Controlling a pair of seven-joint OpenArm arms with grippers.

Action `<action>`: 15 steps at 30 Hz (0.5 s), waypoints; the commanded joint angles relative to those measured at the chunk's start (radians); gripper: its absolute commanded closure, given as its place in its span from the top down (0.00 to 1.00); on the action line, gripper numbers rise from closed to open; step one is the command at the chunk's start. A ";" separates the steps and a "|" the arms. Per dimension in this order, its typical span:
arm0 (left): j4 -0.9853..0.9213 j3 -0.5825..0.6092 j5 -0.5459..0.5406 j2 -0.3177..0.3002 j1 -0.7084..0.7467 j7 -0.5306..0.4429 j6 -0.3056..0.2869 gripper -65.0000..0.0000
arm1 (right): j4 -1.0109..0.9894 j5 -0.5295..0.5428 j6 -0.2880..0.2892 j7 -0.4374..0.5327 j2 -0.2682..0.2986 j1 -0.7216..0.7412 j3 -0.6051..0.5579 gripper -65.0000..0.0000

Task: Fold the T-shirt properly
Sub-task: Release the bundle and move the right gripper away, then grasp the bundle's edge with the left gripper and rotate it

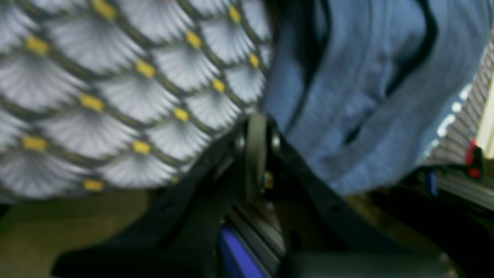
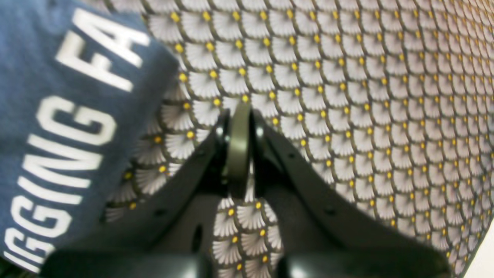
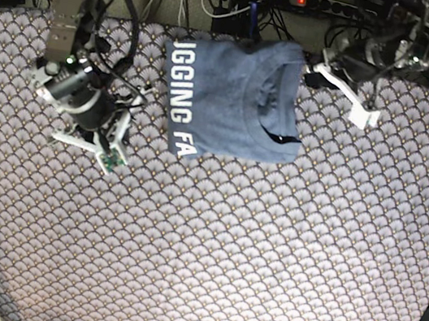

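In the base view, the patterned cover (image 3: pixel 208 250) spread over the near tabletop; beyond it, toward ten o'clock, the right arm's (image 3: pixel 85 94) jaws were together, beside the T-shirt (image 3: pixel 216 99), which lay at twelve o'clock. Farther off, toward one o'clock, the left arm's (image 3: pixel 397 55) jaws were together at its edge; whether they pinched cloth could not be told. The shirt looked partly folded into a compact bundle, with the rumpled three o'clock side likely left to tuck and smooth. Underlying layers were hidden, and the lettering was cut off.
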 commanded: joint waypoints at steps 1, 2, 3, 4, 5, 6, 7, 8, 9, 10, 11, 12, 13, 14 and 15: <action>0.017 -0.007 0.010 -0.009 0.002 -0.016 -0.004 0.00 | 0.015 0.013 0.003 0.022 0.002 0.007 -0.002 0.00; 0.016 -0.007 0.023 -0.006 0.002 -0.016 -0.004 0.00 | 0.015 0.013 0.003 0.022 0.007 -0.001 -0.002 0.00; 0.011 -0.007 0.033 0.008 -0.003 -0.015 -0.004 0.00 | 0.015 0.013 0.003 0.022 0.018 -0.007 -0.002 0.00; 0.009 -0.007 0.039 0.021 -0.006 -0.010 -0.004 0.00 | 0.015 0.013 0.003 0.022 0.019 -0.007 -0.002 0.00; 0.008 -0.007 0.054 0.032 -0.006 -0.010 -0.004 0.00 | 0.015 0.013 0.003 0.022 0.019 -0.008 -0.002 0.00; 0.008 -0.007 0.069 0.041 -0.008 -0.009 -0.004 0.00 | 0.015 0.013 0.003 0.022 0.019 -0.013 -0.002 0.00; 0.008 -0.007 0.089 0.047 -0.009 -0.009 -0.004 0.00 | 0.015 0.013 0.003 0.022 0.019 -0.019 -0.002 0.00; 0.008 -0.005 0.102 0.057 -0.017 -0.009 -0.004 0.00 | 0.015 0.013 0.003 0.022 0.019 -0.022 -0.002 0.00; 0.008 0.004 0.115 0.067 -0.028 -0.007 -0.004 0.00 | 0.015 0.013 0.003 0.022 0.021 -0.024 -0.002 0.00; 0.006 0.018 0.126 0.070 -0.032 -0.007 -0.004 0.00 | 0.015 0.013 0.003 0.022 0.022 -0.025 -0.002 0.00; -0.001 0.038 0.134 0.069 -0.035 -0.007 -0.004 0.00 | 0.015 0.013 0.003 0.022 0.022 -0.027 -0.002 0.00; -0.011 0.056 0.138 0.069 -0.041 -0.007 -0.004 0.00 | 0.015 0.013 0.003 0.022 0.022 -0.027 -0.002 0.00; -0.023 0.076 0.141 0.069 -0.054 -0.007 -0.004 0.00 | 0.015 0.013 0.003 0.022 0.022 -0.027 -0.002 0.00; -0.040 0.093 0.141 0.070 -0.064 -0.007 -0.004 0.00 | 0.015 0.013 0.003 0.022 0.022 -0.027 -0.002 0.00; -0.055 0.107 0.141 0.073 -0.070 -0.007 -0.004 0.00 | 0.015 0.013 0.003 0.022 0.024 -0.028 -0.002 0.00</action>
